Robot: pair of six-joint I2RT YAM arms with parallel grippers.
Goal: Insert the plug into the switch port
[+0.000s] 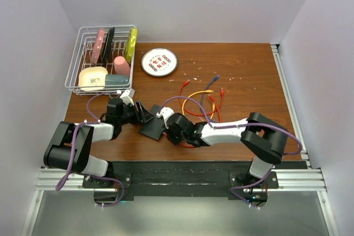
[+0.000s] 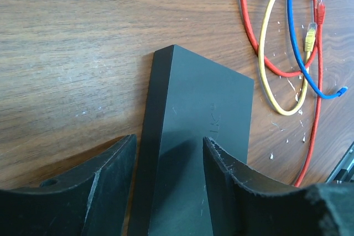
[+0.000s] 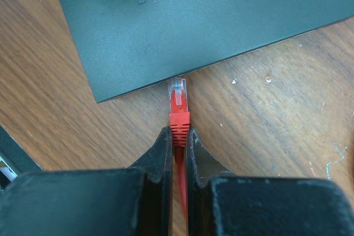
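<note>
The switch [image 1: 151,130], a flat matte-black box, lies on the wooden table between my two grippers. In the right wrist view my right gripper [image 3: 178,136] is shut on the ribbed boot of the red plug [image 3: 178,106]. The plug's clear tip meets the near edge of the switch [image 3: 182,20], and the ports are hidden there. My left gripper [image 2: 168,139] straddles one long edge of the switch [image 2: 204,103]. One finger [image 2: 110,181] stands beside the switch's side face and the other finger [image 2: 227,181] lies over its top face, jaws apart.
A wire dish rack [image 1: 135,42] with plates and cups stands at the back left. A round white plate [image 1: 159,62] lies behind the switch. Loose red, orange and blue cables [image 1: 202,100] tangle on the table just right of the switch, near my right arm.
</note>
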